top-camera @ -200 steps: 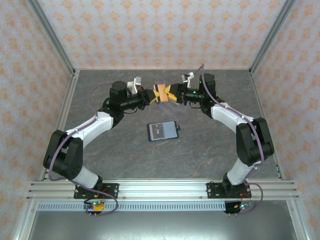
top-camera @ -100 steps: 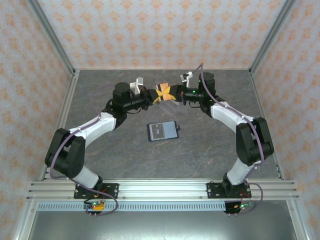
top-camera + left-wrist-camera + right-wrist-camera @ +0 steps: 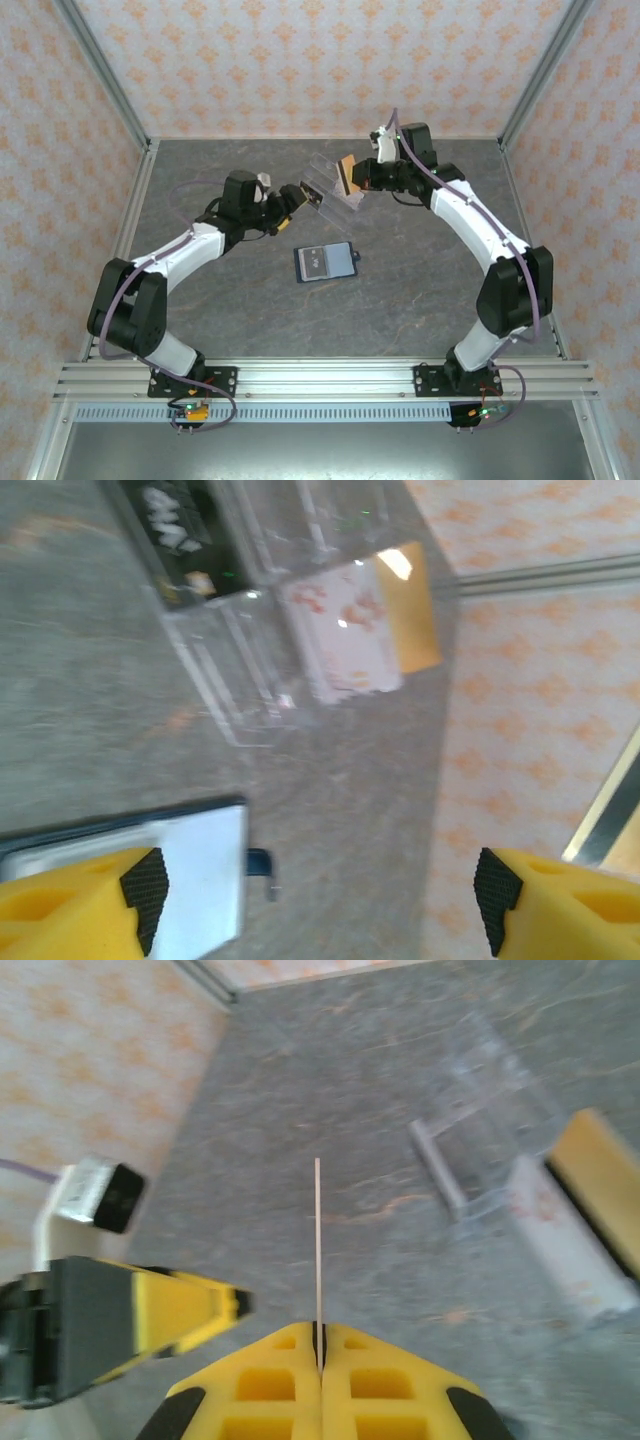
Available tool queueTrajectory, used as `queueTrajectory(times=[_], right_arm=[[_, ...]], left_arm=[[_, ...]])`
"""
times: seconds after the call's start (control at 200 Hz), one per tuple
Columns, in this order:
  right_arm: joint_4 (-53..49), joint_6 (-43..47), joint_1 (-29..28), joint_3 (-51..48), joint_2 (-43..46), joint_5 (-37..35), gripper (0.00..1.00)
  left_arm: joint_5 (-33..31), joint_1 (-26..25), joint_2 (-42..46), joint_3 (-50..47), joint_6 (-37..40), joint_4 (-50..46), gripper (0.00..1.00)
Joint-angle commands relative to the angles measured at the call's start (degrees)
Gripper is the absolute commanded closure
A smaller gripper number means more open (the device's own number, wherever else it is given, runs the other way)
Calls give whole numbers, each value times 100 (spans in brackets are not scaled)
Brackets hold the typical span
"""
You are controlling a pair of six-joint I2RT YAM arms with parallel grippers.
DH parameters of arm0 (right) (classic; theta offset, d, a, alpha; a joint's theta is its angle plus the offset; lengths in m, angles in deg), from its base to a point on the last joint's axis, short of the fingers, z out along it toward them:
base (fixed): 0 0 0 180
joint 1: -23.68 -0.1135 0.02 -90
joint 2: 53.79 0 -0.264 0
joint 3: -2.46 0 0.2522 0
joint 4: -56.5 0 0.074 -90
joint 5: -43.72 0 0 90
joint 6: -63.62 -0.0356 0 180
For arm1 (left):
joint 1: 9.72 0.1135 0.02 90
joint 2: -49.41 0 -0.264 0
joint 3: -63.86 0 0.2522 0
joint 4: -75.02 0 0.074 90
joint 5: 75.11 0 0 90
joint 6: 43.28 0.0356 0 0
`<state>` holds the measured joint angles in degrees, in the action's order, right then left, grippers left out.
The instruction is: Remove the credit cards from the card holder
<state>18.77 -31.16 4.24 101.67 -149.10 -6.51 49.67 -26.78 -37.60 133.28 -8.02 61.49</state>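
The card holder (image 3: 325, 262) lies flat in the middle of the table (image 3: 420, 310), below both claws in the top picture, with its clasp tab (image 3: 356, 257) pointing to the right. Nothing touches it. I cannot tell if a card is left in its grey-blue pockets.

A little higher in the frame, the left gripper (image 3: 305, 196) stands with its fingers wide apart and has nothing between them. It is just beside the clear acrylic box (image 3: 322, 182), which is above the centre.

At the box I count three credit cards in the left wrist picture: a whitish card (image 3: 345, 645), an orange one (image 3: 412, 610) behind it, and, as it seems, a black one (image 3: 180, 535).

Farthest up, the right gripper (image 3: 320, 1332) is fully closed on a fourth, the orange-tan card (image 3: 347, 172), and holds it just over the box.

So I count one holder, one box, two claws and four cards. In my judgement the task is near its end: what remains is to put down this card and to check the holder.
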Motion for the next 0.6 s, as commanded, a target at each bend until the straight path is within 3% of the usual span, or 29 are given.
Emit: queueTrajectory(times=[0.0,0.1,0.225,0.33,0.596], right_arm=[[-716,1654,28,449,-368,-942,100],[-817,2290,33,841,-691,-1032,100],[-1235,2983,30,1522,-1257,-1115,100],[-1628,3385,28,2192,-1758,-1492,100],[-2633,4128,28,3332,-2627,-1487,100]], left_arm=[[-658,45,480,-24,964,-1062,11],[-1328,77,661,63,1385,-1668,5],[-1636,138,716,167,1666,-1992,1],[-1747,150,679,277,1784,-2214,0],[-1758,168,396,538,1901,-2528,0]])
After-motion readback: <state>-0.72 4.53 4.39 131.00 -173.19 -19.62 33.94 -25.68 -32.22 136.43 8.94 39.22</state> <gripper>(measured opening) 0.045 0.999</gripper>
